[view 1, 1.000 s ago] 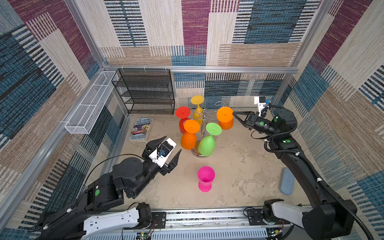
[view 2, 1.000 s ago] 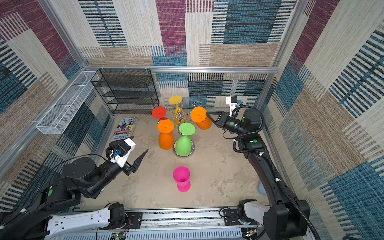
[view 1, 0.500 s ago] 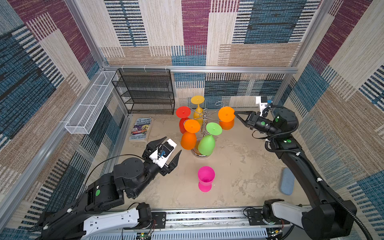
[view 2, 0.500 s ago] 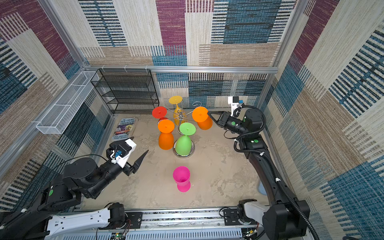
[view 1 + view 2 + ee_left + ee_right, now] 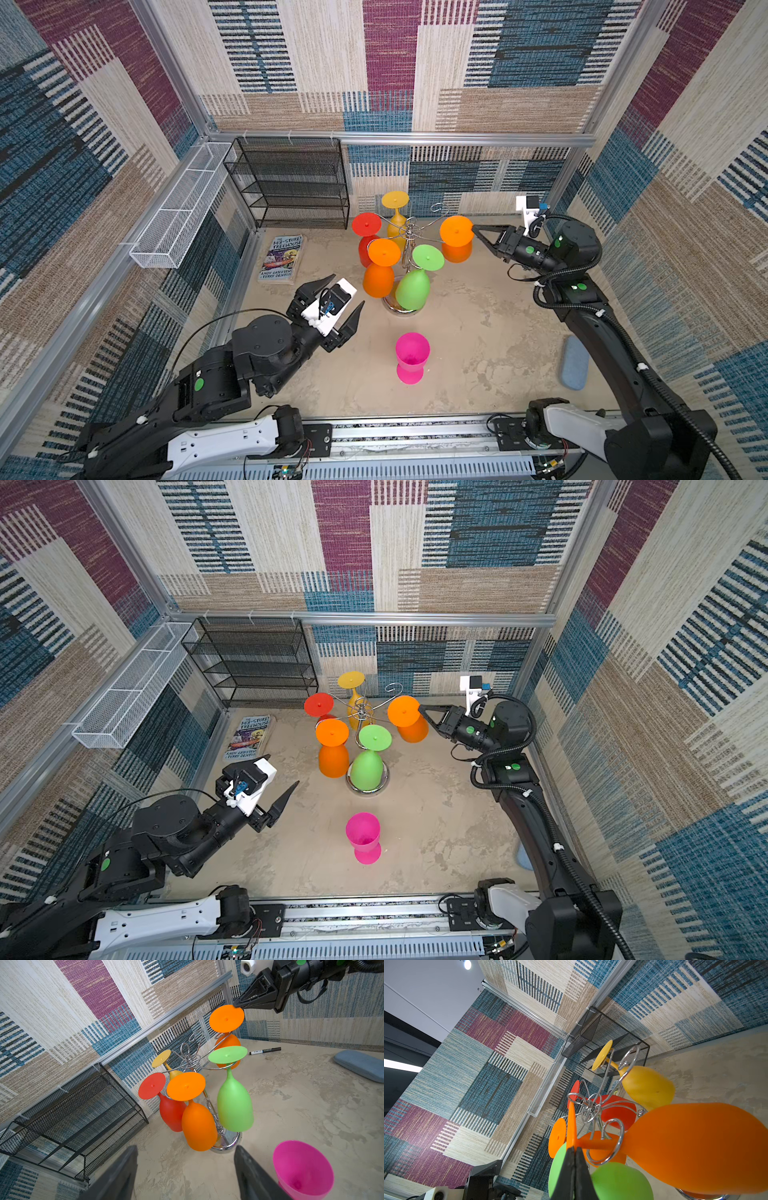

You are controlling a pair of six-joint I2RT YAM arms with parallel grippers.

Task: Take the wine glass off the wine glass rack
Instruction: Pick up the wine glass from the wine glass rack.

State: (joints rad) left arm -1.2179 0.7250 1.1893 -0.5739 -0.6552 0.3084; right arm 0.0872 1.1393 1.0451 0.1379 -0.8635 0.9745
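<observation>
— Patchwork woven walls in blue, plum and beige surround a mottled beige tabletop (image 5: 478, 332). What stands in the middle?
— A shiny chrome wine glass rack (image 5: 410, 232), upright on its round disc base, between the two arms. Five plastic glasses hang bowl-down from its curled wire arms: a yellow glass (image 5: 395, 200), a red glass (image 5: 366, 224), a lime-green glass (image 5: 412, 289) and two orange.
— Where is the right claw?
— At the orange plastic wine glass (image 5: 456, 243) on the side of the rack nearest the right arm. Its stem sits in a wire loop, foot disc on top. The right gripper (image 5: 474, 227) has its fingers pressed together, tips touching the rim of that disc. Whether they nip the edge, I cannot tell.
— And the left?
— The left gripper (image 5: 347, 290) hangs above the tabletop, fingers wide apart with nothing between them, pointing at the rack. It is near the second orange glass (image 5: 378, 278), not touching.
— Anything off the rack?
— A bright pink plastic glass (image 5: 411, 357) stands upright on the tabletop, in front of the rack and apart from it.
— And the edges?
— A black mesh shelf unit (image 5: 291, 183) stands against the back wall. A white wire mesh basket (image 5: 178, 216) hangs on the left wall. A paperback book (image 5: 282, 258) lies flat beside the shelf, and a blue-grey oblong pad (image 5: 574, 362) lies near the right arm. The left wrist view shows a black marker pen (image 5: 265, 1050) on the tabletop behind the rack.
</observation>
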